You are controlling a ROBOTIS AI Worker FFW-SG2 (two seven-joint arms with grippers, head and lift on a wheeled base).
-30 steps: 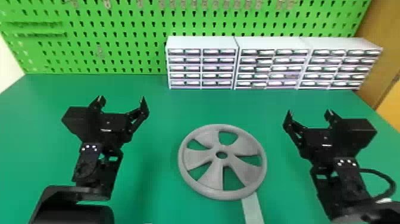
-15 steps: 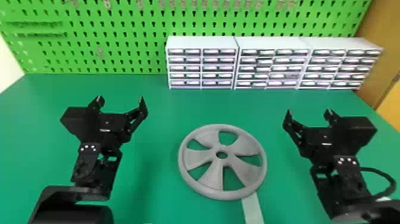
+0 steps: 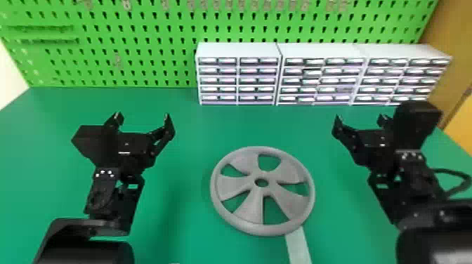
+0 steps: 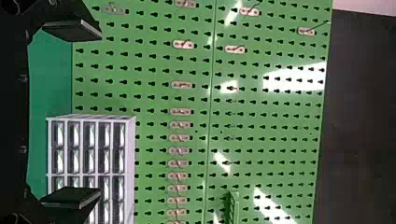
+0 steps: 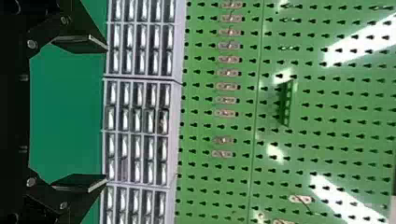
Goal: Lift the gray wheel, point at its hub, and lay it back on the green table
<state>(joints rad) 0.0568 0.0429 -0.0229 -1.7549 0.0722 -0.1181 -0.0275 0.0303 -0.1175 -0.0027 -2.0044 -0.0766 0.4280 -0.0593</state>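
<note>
My left gripper [image 3: 142, 115] is open, left of and farther back than the gray wheel [image 3: 229, 189]. That wheel lies flat on the green table [image 3: 189, 224], its round hub hole facing up, with neither gripper touching it. On the wheel's right, also farther back, my right gripper [image 3: 360, 118] stands open. In the left wrist view, the left gripper [image 4: 100, 113] has its two fingers wide apart and nothing between them. The right wrist view likewise has the right gripper [image 5: 107, 113] spread and holding nothing.
White drawer cabinets [image 3: 238, 51] line the back of the table. Behind them rises a green pegboard [image 3: 158, 45] with small metal hooks. A pale strip [image 3: 298, 245] runs from under the wheel's near edge toward the front. A cable [image 3: 451, 172] loops beside my right arm.
My right gripper has risen higher in the head view, toward the cabinets, and slightly left. The left gripper has shifted only slightly. The wheel has stayed in place.
</note>
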